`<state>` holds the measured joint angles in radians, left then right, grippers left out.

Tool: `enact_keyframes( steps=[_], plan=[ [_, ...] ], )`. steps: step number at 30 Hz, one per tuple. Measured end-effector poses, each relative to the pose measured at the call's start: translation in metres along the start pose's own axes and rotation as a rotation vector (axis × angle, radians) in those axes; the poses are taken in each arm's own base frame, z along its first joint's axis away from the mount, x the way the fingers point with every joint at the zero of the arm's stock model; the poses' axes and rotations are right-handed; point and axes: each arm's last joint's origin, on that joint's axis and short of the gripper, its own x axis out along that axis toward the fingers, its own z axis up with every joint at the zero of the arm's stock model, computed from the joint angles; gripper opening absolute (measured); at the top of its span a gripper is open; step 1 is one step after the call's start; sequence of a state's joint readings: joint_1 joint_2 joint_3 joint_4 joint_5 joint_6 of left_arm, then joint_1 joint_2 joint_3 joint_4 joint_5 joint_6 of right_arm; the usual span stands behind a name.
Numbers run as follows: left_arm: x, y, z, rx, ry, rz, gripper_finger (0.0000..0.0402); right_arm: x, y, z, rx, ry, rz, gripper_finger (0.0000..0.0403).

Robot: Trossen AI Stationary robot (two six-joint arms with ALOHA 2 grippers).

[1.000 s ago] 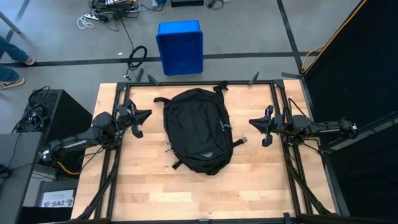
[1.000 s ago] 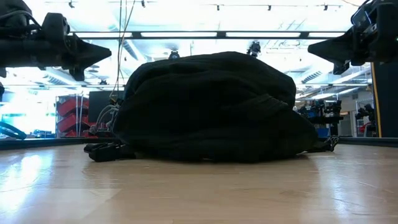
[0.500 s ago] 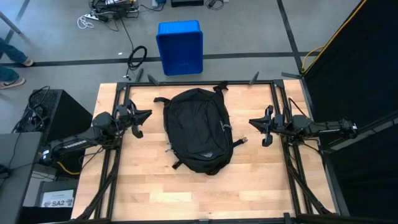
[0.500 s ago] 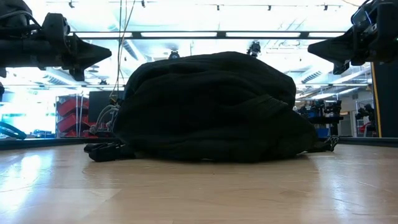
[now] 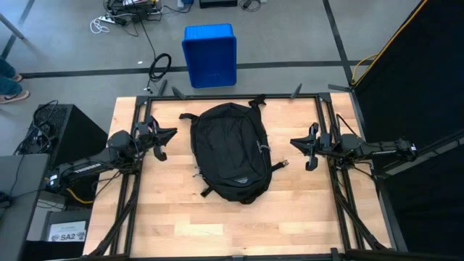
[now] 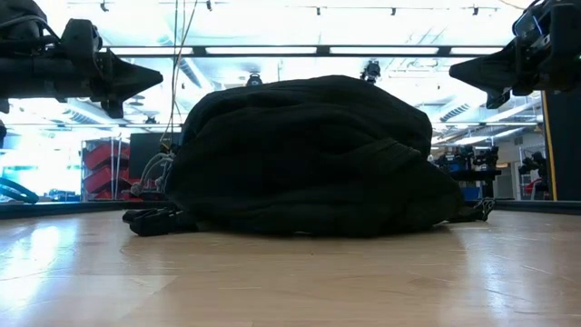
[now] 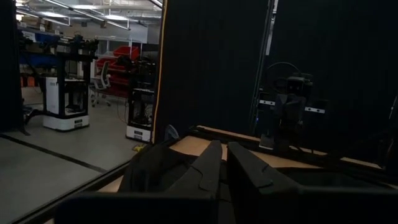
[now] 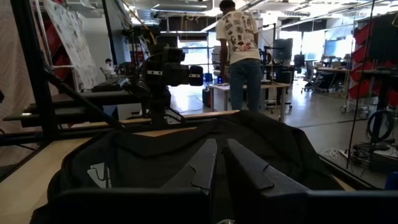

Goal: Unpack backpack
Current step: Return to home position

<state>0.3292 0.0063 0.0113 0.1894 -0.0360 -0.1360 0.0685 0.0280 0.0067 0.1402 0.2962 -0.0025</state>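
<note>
The black backpack (image 5: pixel 230 151) lies flat on the wooden table (image 5: pixel 174 217), its top loop toward the far edge and its straps (image 6: pixel 152 220) trailing on the wood. It bulges high in the low view (image 6: pixel 304 154) and fills the lower middle of the right wrist view (image 8: pixel 186 149). My left gripper (image 5: pixel 172 132) hovers shut at the table's left side, pointing level at the backpack with a gap between them. My right gripper (image 5: pixel 292 142) hovers shut at the table's right side, also pointing level at the backpack. Both fingertip pairs stand together in their wrist views (image 7: pixel 220 147) (image 8: pixel 219 144).
A blue plastic bin (image 5: pixel 209 54) stands on the floor beyond the table's far edge. Black frame rails (image 5: pixel 138 181) run along the table's left and right sides. A person (image 8: pixel 239 50) stands in the room beyond the table. Bare wood lies near the front edge.
</note>
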Motion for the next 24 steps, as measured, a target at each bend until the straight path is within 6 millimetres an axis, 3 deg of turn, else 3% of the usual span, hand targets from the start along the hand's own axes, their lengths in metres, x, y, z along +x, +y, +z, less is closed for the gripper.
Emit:
enact_keyframes(
  steps=[24],
  plan=[
    [0.0000,0.0000,0.0004,0.000,-0.001,0.000,0.0000,0.0000,0.0000,0.0000,0.000,0.000,-0.001,0.0013]
  ],
)
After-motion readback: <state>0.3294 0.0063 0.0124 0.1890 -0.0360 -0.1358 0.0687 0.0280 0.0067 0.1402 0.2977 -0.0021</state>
